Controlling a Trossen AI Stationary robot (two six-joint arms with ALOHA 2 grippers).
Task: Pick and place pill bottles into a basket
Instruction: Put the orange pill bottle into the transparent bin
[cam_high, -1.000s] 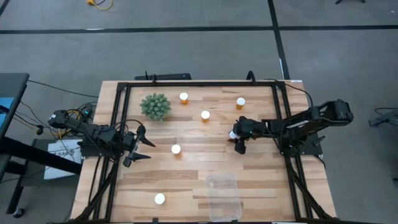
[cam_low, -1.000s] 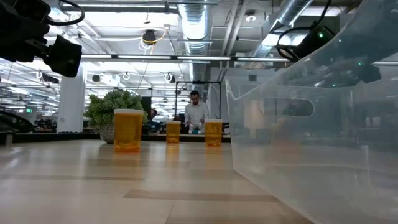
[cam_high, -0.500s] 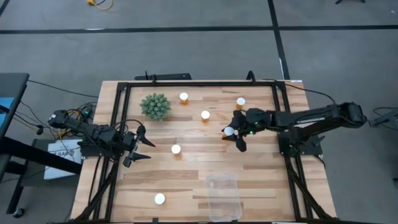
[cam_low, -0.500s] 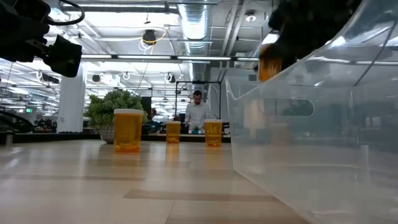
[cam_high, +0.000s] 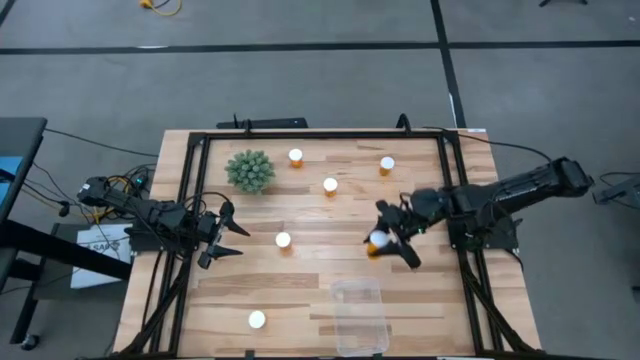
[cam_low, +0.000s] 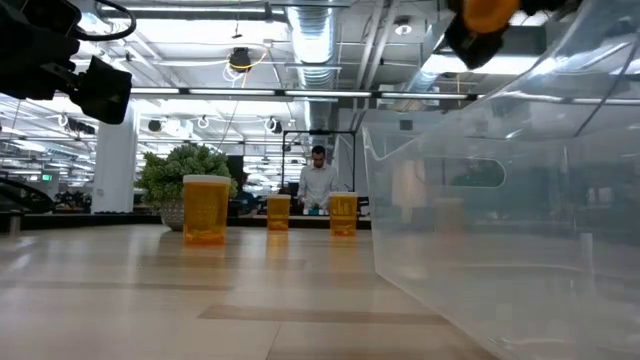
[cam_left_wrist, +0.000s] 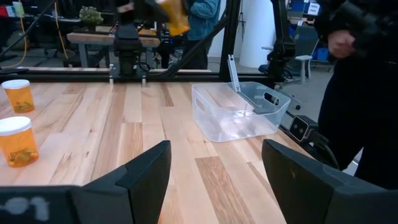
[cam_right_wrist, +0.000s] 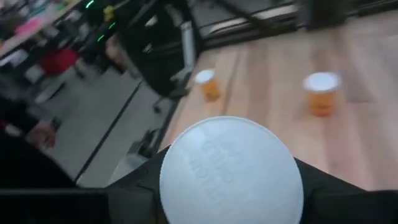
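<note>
Orange plastic with a white cap: that's the pill bottle (cam_high: 377, 242) pinched between the right gripper (cam_high: 385, 243) fingers, carried in the air above the wooden table (cam_high: 310, 275), between the far bottles and the clear basket (cam_high: 360, 316). From the right wrist view the round white cap (cam_right_wrist: 231, 171) fills the lower middle of the frame, dark fingers clamped on both sides of it (a firm hold, by the look of it). The basket sits at the near edge of the table, nearer than the held bottle, and nothing shows inside it.

Five more bottles stand on the wood: one (cam_high: 296, 157) just beside the spiky green plant (cam_high: 249, 171), one (cam_high: 330, 185) a little nearer the basket than that, one (cam_high: 387, 165) by the black frame's (cam_high: 320, 133) far right corner, one (cam_high: 283, 240) mid-table, and one (cam_high: 257, 320) near the front edge, well apart from the basket.

Over at the table's left edge waits the left gripper (cam_high: 228, 232), fingers spread and holding nothing.
</note>
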